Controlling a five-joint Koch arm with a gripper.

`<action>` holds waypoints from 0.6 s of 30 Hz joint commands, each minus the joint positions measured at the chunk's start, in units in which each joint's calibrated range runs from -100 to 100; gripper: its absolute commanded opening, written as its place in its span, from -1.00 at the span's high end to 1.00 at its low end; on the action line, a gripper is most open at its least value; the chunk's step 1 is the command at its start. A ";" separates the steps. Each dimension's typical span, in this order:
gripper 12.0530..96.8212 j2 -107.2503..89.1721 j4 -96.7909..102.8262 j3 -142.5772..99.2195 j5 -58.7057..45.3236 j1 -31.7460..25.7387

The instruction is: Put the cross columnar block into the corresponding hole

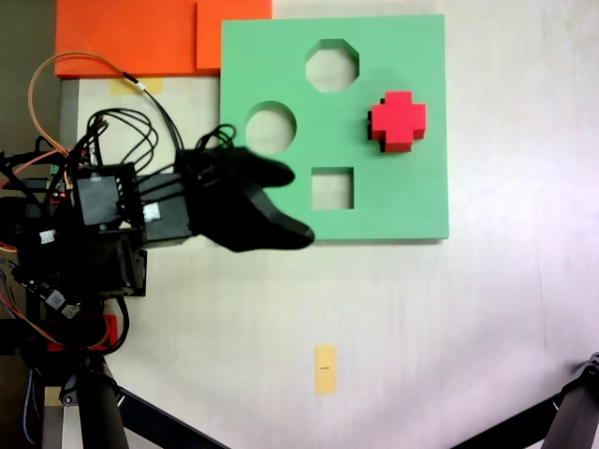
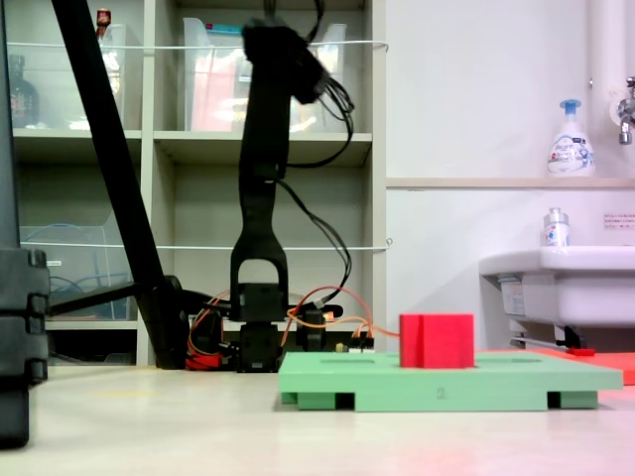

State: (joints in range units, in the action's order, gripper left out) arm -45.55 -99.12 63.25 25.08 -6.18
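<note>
Red cross columnar block (image 1: pixel 398 121) stands upright in plus-shaped hole at right side of green board (image 1: pixel 412 201), top protruding above board surface (image 2: pixel 437 340). Black tool (image 1: pixel 301 203) hovers over board's left edge in overhead-style fixed view, fingers spread apart, holding nothing, well apart from block. Board lies on pale desk (image 1: pixel 421 318).
</note>
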 commanded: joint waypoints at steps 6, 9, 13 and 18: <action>0.15 -50.12 61.23 -79.01 -12.75 4.84; 0.17 -54.45 88.38 -107.22 -17.44 5.67; 0.16 -54.45 107.26 -136.03 -19.83 5.71; 0.16 -54.45 113.80 -159.17 -21.00 5.27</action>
State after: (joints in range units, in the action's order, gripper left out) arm -99.18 10.82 -95.10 4.81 -0.66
